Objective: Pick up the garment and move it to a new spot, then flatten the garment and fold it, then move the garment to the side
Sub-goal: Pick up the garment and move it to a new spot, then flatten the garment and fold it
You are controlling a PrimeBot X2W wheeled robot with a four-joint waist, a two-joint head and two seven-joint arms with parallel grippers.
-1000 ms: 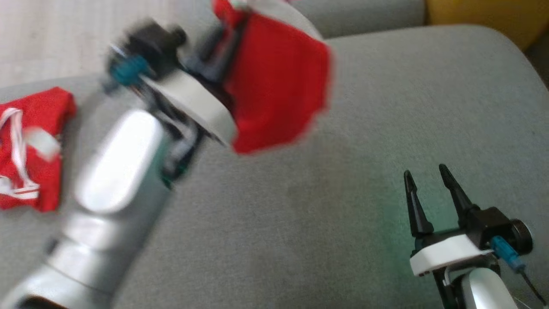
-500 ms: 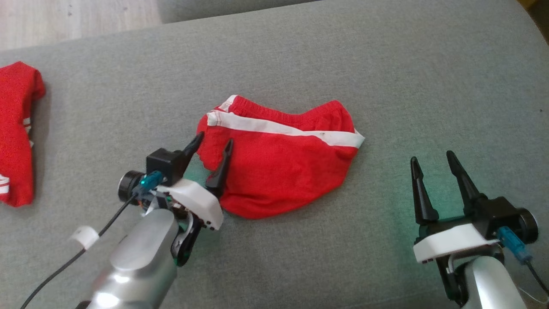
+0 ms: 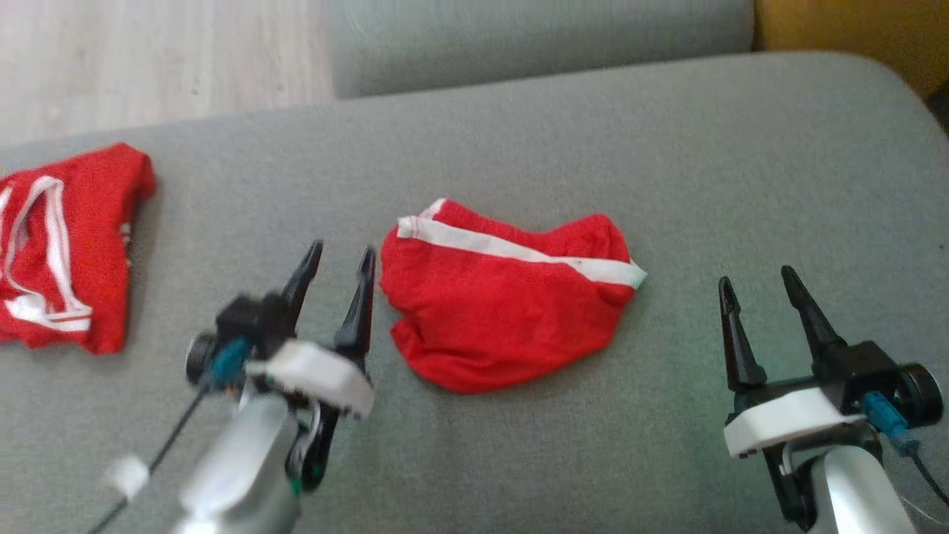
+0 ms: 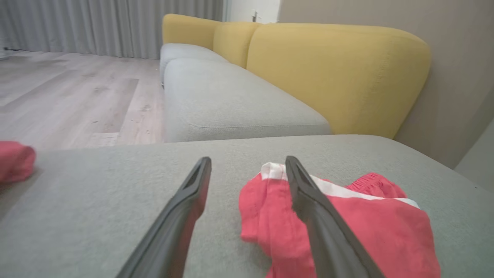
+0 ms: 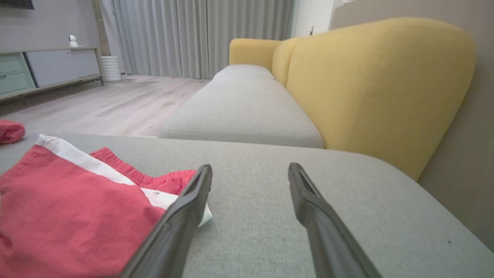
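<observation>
Two pincers gape wide and empty, left pincer (image 3: 342,249) lower left, right pincer (image 3: 756,277) lower right. One red garment (image 3: 504,319) lies mid-frame on the sofa seat (image 3: 667,148); a second garment (image 3: 67,245) lies far left.

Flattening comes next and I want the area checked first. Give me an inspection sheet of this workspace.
Surface: grey fabric sofa cushion, flat.
Job's things: red shorts with a white stripe, crumpled mid-cushion, unheld.
Clutter: second red garment with white trim, at the cushion's left end.
Claws: left claw open beside the shorts' left edge; right claw open, off to their right, apart.
Cables: thin dark cable with a white tag trailing from the left wrist; blue plug at the right wrist.
Surroundings: yellow sofa backrest, pale wood floor, grey curtains.
</observation>
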